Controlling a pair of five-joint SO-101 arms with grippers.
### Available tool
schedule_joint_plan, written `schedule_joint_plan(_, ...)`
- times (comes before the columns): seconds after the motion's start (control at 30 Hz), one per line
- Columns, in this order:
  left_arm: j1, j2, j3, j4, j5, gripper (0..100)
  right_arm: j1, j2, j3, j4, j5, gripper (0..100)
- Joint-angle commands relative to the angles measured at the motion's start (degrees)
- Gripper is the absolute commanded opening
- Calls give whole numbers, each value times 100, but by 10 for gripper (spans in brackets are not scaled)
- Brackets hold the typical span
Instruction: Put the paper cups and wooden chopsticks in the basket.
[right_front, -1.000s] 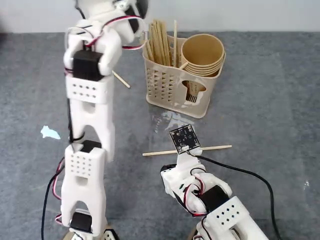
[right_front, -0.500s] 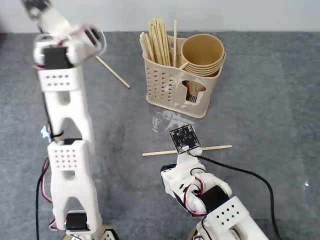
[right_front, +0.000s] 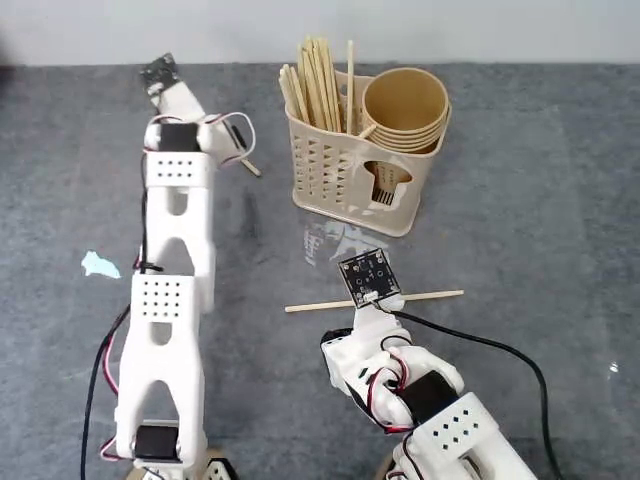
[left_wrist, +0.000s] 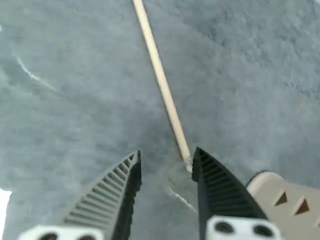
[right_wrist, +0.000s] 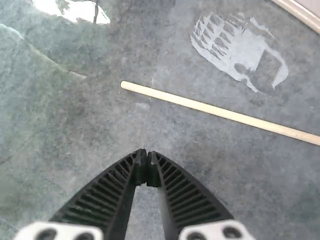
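The left claw (left_wrist: 166, 153) hangs released left of the beige perforated plastic basket (right_front: 345, 170). A pale round wooden chopstick (left_wrist: 157, 75) ends just beside one ribbed black finger. In front of the basket, the right claw (right_wrist: 146, 155) is clenched empty near a second wooden chopstick (right_wrist: 220, 112) on the grey counter (right_front: 540, 220). Tan paper cups (right_front: 405, 100) sit stacked in the basket.

My left gripper (left_wrist: 165, 159) and right gripper (right_wrist: 146, 154) are ridged black. The desk (right_front: 540, 200) is mottled grey, the basket (right_front: 335, 170) slotted beige, cups (right_front: 405, 100) tan, chopsticks (right_front: 315, 75) pale wood.
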Motion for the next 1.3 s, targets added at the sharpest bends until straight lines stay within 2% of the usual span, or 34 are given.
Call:
schedule_joint_plan(0.0,149,9,-31,-255,-35,166,-40,-127,-35,-57,-70,9)
schedule_joint_plan(0.17,158,308,-31,-448,-79,166,-40,-127,-35,-57,-70,9)
schedule_joint_plan(0.27,158,457,-31,-413,-352,159,-40,-127,-35,-57,-70,9)
schedule_joint_plan(0.5,158,695,-22,-448,-914,47,-40,-127,-35,-57,-70,9)
schedule_joint_plan(0.73,123,571,-470,-404,-888,48,-40,-127,-35,-57,-70,9)
schedule_joint_plan(0.83,123,571,-945,-440,-580,51,-40,-119,-35,-57,-70,9)
schedule_joint_plan(1.07,316,712,-796,-615,-88,188,-40,-119,-35,-57,-70,9)
schedule_joint_plan(1.27,343,1152,-699,-818,-316,142,-40,-119,-35,-57,-70,9)
